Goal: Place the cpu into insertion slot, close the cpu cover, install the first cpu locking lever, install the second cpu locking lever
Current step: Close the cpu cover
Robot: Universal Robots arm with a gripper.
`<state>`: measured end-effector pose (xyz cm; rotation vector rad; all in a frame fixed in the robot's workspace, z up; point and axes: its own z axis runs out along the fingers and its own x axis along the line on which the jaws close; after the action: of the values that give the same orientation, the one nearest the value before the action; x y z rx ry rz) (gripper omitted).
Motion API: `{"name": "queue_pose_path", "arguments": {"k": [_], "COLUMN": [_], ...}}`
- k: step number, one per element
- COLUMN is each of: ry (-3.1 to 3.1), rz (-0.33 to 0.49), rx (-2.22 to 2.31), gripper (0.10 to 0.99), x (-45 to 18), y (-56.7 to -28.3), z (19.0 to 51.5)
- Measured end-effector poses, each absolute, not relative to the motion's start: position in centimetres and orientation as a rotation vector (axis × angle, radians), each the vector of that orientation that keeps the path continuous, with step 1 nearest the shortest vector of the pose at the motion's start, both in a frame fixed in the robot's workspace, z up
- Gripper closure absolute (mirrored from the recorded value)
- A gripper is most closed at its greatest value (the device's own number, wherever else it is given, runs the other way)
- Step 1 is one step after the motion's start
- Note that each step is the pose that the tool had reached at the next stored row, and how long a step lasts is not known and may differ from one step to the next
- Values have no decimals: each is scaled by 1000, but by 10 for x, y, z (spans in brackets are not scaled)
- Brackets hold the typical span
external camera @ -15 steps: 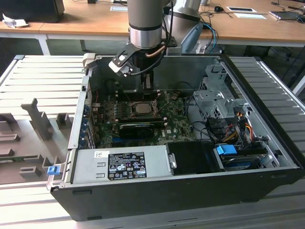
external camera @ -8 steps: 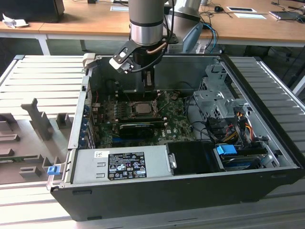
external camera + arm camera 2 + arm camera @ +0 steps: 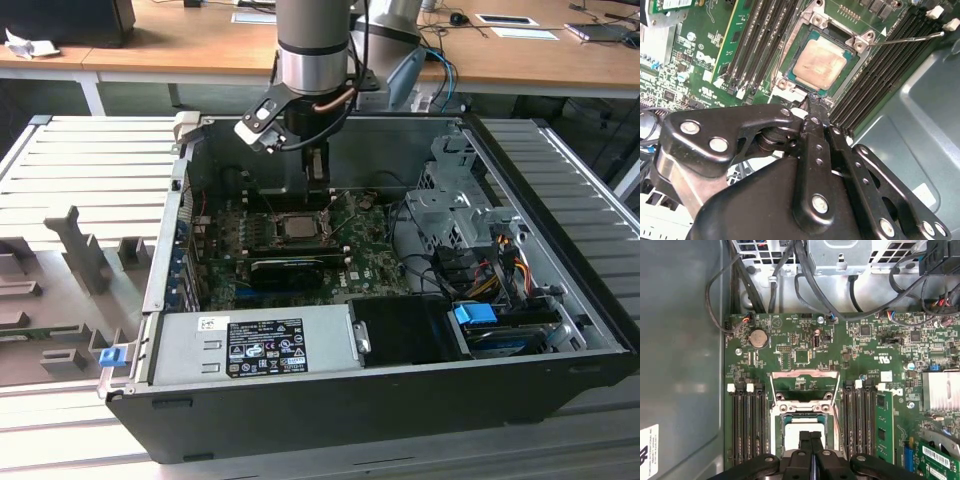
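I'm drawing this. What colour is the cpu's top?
The cpu is silvery beige, best in the second wrist view.

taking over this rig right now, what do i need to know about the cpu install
hand: shut, nothing seen between its fingers, tips at the edge of the socket; I cannot tell if they touch it.
cpu: lying flat in the socket.
cover: looks flipped open on the far side of the socket, with the board showing through its window.
lever: one thin rod sticks out free beside the socket, unlatched.
Done: cpu placed.
Left: close the cover, latch both levers.
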<state>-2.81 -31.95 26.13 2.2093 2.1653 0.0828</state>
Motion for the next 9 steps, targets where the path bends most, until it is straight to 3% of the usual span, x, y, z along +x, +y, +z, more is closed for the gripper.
{"name": "queue_pose_path", "arguments": {"k": [9], "ry": [2165], "rz": [83], "rx": [2209], "gripper": [980], "x": [-22], "y": [-320], "z": [261]}}
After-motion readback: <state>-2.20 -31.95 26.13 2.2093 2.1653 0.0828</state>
